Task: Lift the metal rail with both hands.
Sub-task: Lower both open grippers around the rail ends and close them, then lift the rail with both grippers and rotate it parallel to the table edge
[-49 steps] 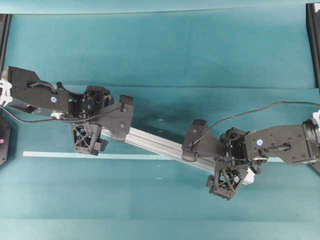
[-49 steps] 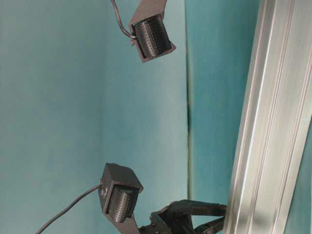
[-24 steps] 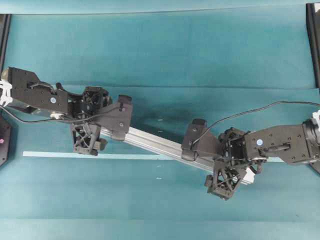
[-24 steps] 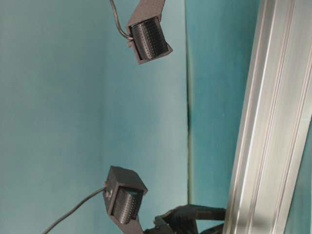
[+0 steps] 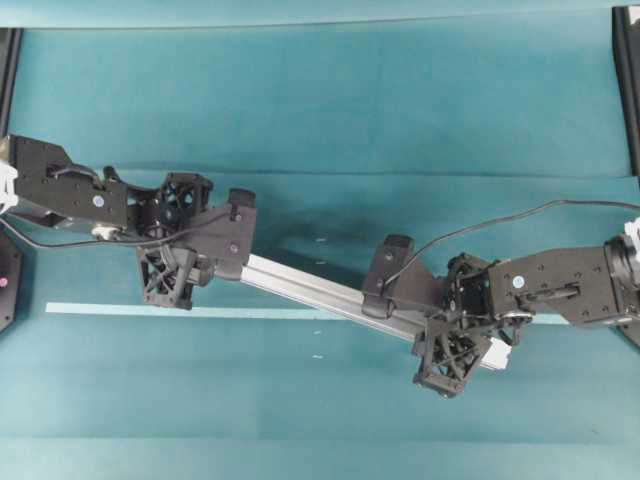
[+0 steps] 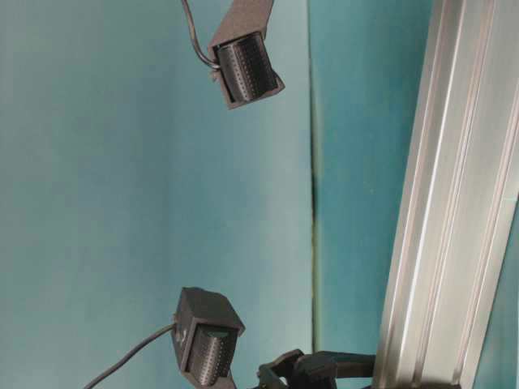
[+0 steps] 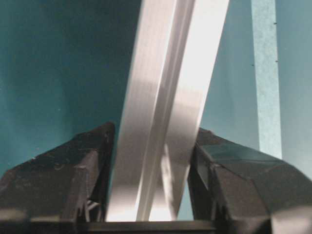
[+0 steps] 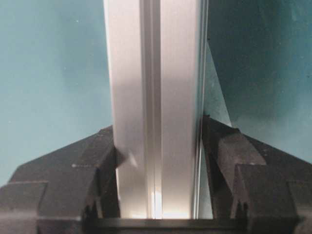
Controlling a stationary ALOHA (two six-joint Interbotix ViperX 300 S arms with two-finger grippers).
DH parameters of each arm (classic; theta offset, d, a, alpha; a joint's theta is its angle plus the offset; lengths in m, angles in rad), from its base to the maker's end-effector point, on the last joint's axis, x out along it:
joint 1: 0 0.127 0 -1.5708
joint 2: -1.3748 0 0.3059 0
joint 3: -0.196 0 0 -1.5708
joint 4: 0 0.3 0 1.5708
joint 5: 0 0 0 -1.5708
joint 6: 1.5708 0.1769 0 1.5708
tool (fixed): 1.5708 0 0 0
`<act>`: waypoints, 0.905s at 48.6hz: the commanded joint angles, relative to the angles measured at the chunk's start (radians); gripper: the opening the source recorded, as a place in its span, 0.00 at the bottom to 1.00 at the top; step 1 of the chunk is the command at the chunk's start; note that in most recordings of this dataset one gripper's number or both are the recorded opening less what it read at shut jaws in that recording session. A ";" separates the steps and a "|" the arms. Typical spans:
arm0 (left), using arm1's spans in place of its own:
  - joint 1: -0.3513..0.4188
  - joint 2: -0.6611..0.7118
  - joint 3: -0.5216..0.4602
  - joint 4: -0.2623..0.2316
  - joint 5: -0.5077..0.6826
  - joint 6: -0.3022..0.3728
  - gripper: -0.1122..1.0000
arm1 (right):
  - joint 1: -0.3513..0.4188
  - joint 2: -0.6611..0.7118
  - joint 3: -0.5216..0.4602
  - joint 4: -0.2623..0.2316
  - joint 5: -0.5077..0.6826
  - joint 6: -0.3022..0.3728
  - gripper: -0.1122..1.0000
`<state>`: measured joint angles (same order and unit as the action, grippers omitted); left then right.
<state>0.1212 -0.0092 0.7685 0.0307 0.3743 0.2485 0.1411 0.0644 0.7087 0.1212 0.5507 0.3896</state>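
The metal rail is a long grooved silver bar lying slantwise across the teal table, its left end farther back than its right. My left gripper stands over the rail's left end. In the left wrist view both jaws of the left gripper press the sides of the rail, which sits skewed between them. My right gripper straddles the bar near its right end. In the right wrist view the right gripper has its jaws against the rail. The table-level view shows the rail close up.
A thin pale tape strip lies flat on the table in front of the left gripper and shows beside the rail as the tape strip. A black cable loops from the right arm. Black frame posts stand at the table's sides.
Both pairs of jaws have closed in from wide open onto the rail. The left gripper and the rail's left end have shifted slightly left and back.
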 commanded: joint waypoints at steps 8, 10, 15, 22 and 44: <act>-0.005 -0.005 -0.003 -0.003 -0.005 -0.003 0.45 | 0.000 0.006 -0.002 0.006 -0.002 -0.003 0.51; -0.005 -0.003 -0.003 -0.002 -0.005 -0.003 0.45 | 0.000 0.006 -0.003 0.006 -0.002 -0.003 0.51; -0.005 -0.002 -0.003 -0.003 -0.005 -0.003 0.45 | -0.002 0.006 -0.003 0.006 -0.002 -0.003 0.51; -0.005 -0.002 -0.003 -0.002 -0.005 -0.003 0.45 | -0.003 0.005 -0.002 0.006 -0.002 -0.003 0.51; -0.005 -0.054 -0.038 -0.002 0.075 -0.003 0.45 | -0.026 -0.064 -0.032 0.006 0.080 0.000 0.50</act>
<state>0.1120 -0.0230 0.7593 0.0291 0.4249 0.2470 0.1197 0.0383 0.7010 0.1227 0.6029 0.3850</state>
